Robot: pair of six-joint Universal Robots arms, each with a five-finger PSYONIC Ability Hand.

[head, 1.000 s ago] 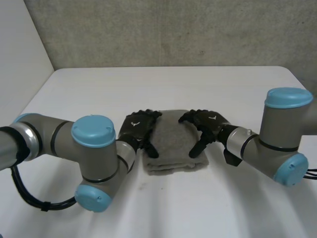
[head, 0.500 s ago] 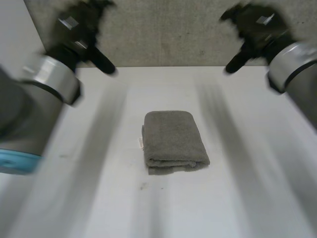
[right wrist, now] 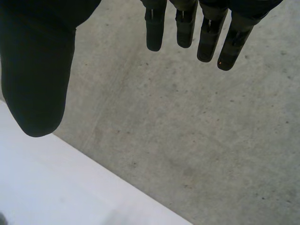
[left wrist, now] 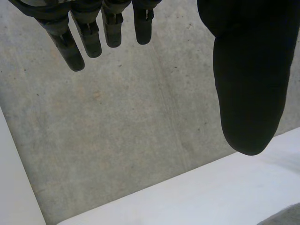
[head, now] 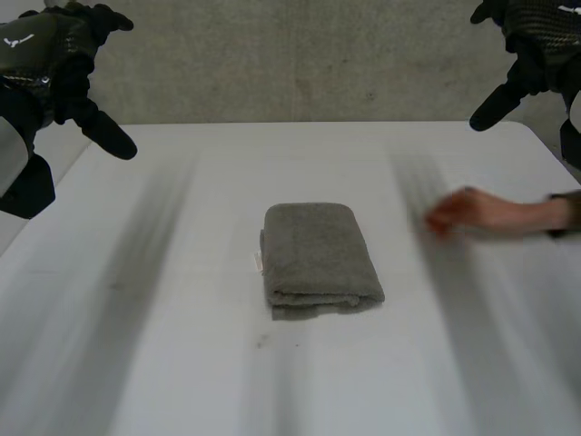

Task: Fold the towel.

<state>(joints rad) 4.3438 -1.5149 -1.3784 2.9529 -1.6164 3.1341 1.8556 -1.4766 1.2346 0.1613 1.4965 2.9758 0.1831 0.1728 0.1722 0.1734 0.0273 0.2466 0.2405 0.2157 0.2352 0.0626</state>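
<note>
Towel [head: 320, 259]: folded, mid bench [head: 163, 363], probably soft, light and floppy; grab by a corner.
Left hand [head: 41, 50]: raised, fingers [left wrist: 65, 47] straight, empty.
Right hand [head: 543, 25]: same deal, fingers [right wrist: 185, 28] straight, empty.

A folded towel [head: 320, 259] of thick grey-brown terry cloth, nubby and matt with soft rounded folds, lies on the table well below and between the two raised hands. The table [head: 163, 345] is white, smooth and matt, with only a faint sheen. The left hand [head: 45, 54] and right hand [head: 536, 36] are black. Their backs show a fine woven-looking texture with a slight gloss, while the fingers [left wrist: 70, 54] look like smooth, dull plastic or rubber. Beyond the fingertips, the wall [head: 300, 54] is rough grey concrete, mottled and pitted.
</note>
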